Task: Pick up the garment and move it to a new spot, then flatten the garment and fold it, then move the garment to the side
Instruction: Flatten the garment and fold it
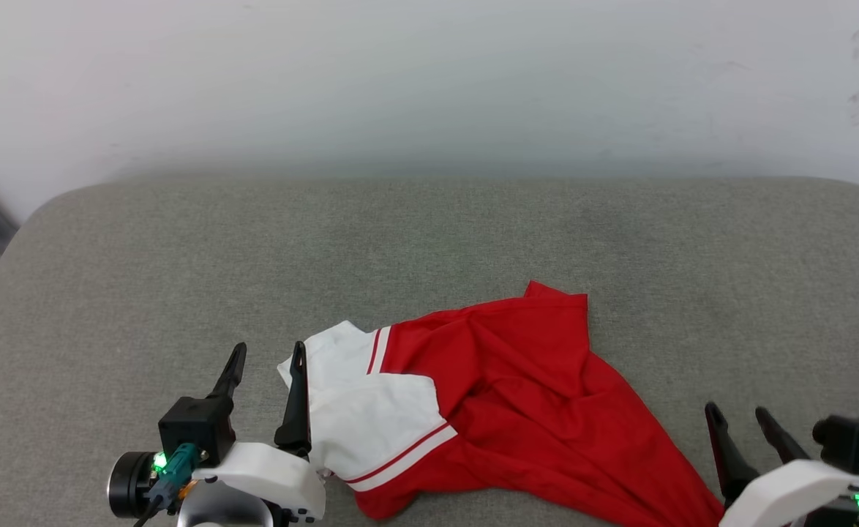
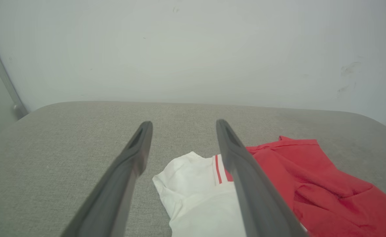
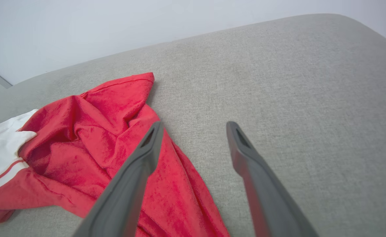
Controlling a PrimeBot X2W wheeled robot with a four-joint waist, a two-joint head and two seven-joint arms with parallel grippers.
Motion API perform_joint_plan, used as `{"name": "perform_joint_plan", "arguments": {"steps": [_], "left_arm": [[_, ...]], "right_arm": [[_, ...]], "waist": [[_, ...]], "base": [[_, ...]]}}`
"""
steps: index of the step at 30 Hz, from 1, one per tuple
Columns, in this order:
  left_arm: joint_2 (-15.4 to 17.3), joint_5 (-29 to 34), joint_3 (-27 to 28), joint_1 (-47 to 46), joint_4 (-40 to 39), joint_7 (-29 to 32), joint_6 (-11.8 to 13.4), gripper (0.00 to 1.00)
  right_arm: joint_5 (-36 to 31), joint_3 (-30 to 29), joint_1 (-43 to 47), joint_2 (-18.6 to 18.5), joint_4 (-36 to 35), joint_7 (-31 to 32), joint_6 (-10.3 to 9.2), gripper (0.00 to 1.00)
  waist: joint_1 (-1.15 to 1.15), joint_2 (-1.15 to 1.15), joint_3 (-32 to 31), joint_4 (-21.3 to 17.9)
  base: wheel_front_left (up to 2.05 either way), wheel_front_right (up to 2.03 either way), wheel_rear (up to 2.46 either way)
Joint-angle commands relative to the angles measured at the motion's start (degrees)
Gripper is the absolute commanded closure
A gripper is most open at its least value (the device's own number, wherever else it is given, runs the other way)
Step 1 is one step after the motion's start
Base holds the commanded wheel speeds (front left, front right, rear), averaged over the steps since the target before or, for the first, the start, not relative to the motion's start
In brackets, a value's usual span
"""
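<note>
Garment [image 1: 517,395], one, crumpled at near edge of single grey cushion [image 1: 429,241]. Looks thin, soft, light; likely sags and bunches, so best pinched at far red corner [image 1: 557,296] or either of two white sleeves [image 1: 371,410]. Sits between left gripper [image 1: 269,347] and right gripper [image 1: 734,408], both spread wide, holding nothing.

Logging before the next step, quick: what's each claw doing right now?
Left claw: open, holding nothing, next to the white sleeve of the garment.
Right claw: open, holding nothing.
</note>
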Motion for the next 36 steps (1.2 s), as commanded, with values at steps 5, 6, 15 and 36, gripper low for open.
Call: {"name": "perform_joint_plan", "arguments": {"steps": [5,6,15,36], "left_arm": [[0.09,0.02,0.06,-0.86,-0.13,-0.60,-0.09,0.00],[0.15,0.08,0.08,-1.07,-0.11,-0.67,-0.10,0.00],[-0.60,0.77,-1.47,-4.57,-0.12,-1.07,-1.40,0.00],[-4.70,1.72,-3.29,-14.41,3.69,-5.71,-3.93,0.00]], "right_arm": [[0.81,1.74,-6.62,-1.07,2.78,2.62,-0.02,0.00],[1.05,2.31,-7.95,-1.43,3.58,3.92,-0.02,0.00],[6.32,12.57,-24.44,-7.98,14.74,21.96,-0.02,0.00],[16.29,28.85,-43.26,-11.49,39.99,32.81,0.00,0.90]], "waist": [[0.00,0.00,0.20,0.72],[0.00,0.00,0.25,0.82],[0.00,0.00,3.73,3.68],[0.00,0.00,16.32,10.60]], "base": [[0.00,0.00,0.00],[0.00,0.00,0.00],[0.00,0.00,0.00],[0.00,0.00,0.00]]}}
